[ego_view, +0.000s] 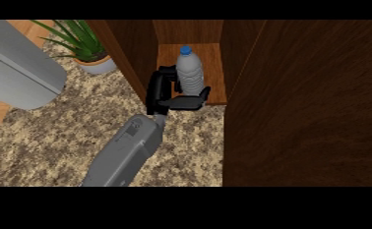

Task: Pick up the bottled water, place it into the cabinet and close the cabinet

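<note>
A home kitchen: granite counter (65, 129); wooden cabinet (291, 100); potted plant (83, 46)

No readable text, label, brand, number or sign shows anywhere.

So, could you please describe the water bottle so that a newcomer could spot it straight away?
Find the dark wooden cabinet, then its open compartment with a lighter wooden shelf. The bottled water stands upright there, the black robot hand curled round it. It is the only clear, ribbed thing, with a blue cap.

Clear bottled water (190, 73) with blue cap, dark brown wood-grain cabinet (291, 100), speckled beige counter (65, 139).
</note>
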